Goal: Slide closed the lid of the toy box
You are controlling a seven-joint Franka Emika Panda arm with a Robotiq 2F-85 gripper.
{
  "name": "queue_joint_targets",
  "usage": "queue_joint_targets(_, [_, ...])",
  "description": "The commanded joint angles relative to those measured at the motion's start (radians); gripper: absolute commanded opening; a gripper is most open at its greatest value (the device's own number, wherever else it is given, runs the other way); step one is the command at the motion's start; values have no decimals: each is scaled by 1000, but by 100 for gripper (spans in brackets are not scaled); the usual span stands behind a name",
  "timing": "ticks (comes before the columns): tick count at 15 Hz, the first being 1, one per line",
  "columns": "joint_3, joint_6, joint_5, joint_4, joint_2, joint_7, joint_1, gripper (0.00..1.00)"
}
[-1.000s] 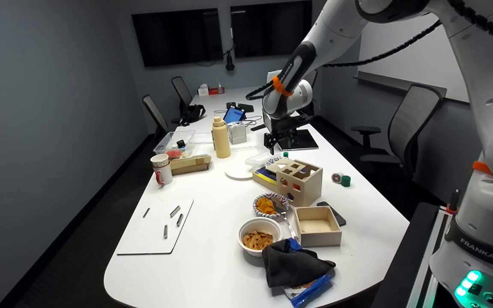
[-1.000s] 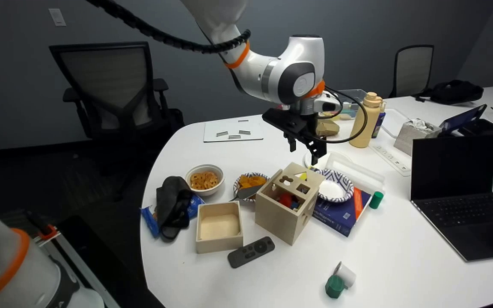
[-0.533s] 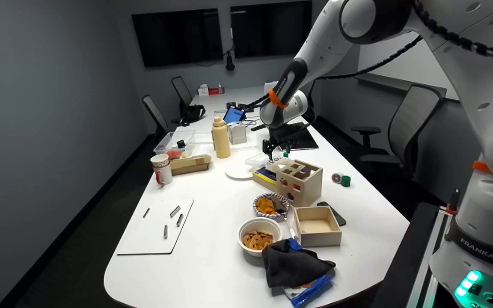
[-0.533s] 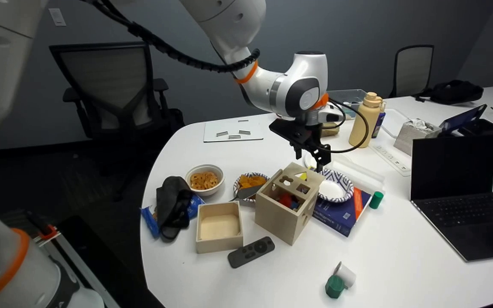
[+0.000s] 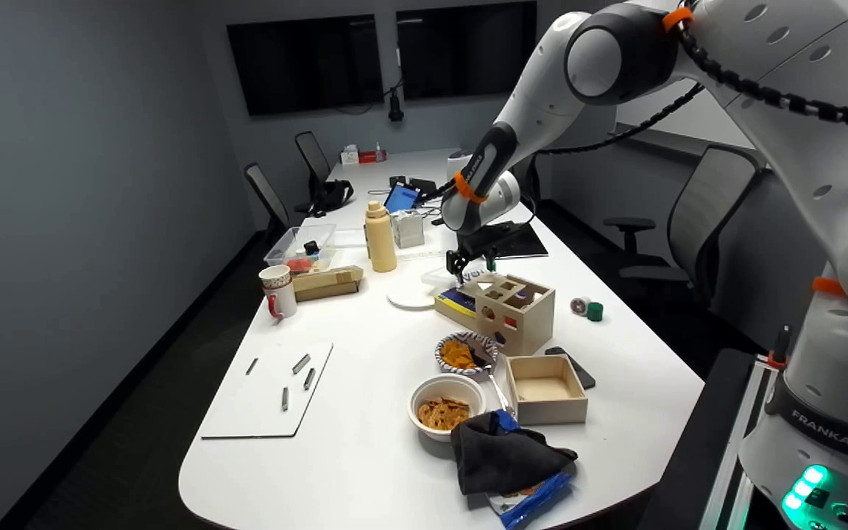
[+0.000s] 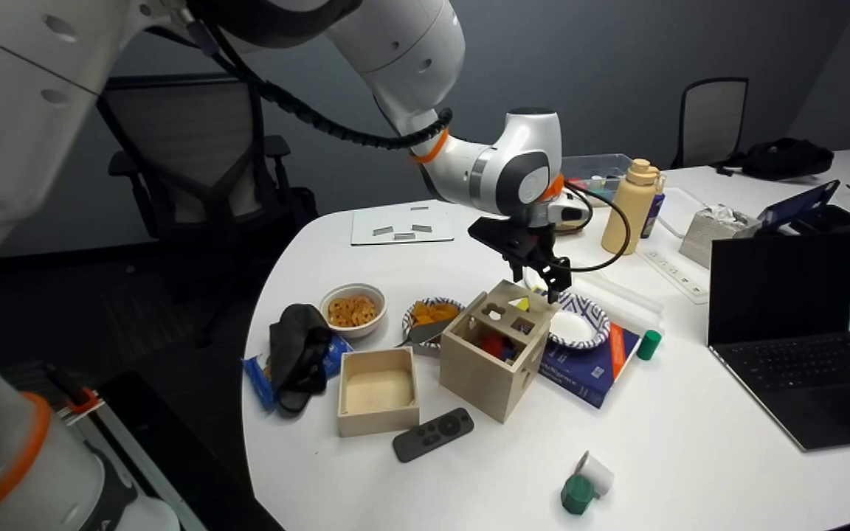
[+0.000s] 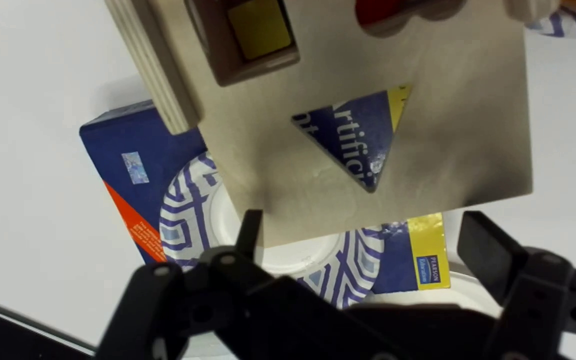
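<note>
The toy box (image 6: 478,377), a light wooden box with shape holes, stands on the table and also shows in an exterior view (image 5: 533,331). Its lid (image 6: 508,316) is slid partly out, leaving part of the top open with red and blue pieces inside. In the wrist view the lid (image 7: 458,135) overhangs a book and a patterned plate, seen through its triangular hole and past its edge. My gripper (image 7: 363,225) is open and empty, its fingers at the lid's outer edge, set wide apart. It also shows in both exterior views (image 5: 476,272) (image 6: 535,285); contact with the lid is unclear.
A blue book (image 6: 584,376) with a patterned plate (image 6: 596,328) lies under the overhang. A bowl of orange snacks (image 5: 458,353), a plain wooden tray-box (image 6: 378,391) and a remote (image 6: 432,434) stand close to the box. A laptop (image 6: 786,295) stands farther along.
My gripper has moved down and closer to the lid's outer edge, staying open. The lid and the toy box have not visibly moved.
</note>
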Motion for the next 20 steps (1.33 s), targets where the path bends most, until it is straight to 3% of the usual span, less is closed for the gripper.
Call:
queue_joint_targets(1, [-31, 0, -33, 47, 47, 38, 32, 100])
queue_joint_targets(9, [-65, -39, -81, 46, 43, 52, 78, 100])
queue_joint_targets(20, [-58, -201, -100, 18, -6, 33, 63, 100])
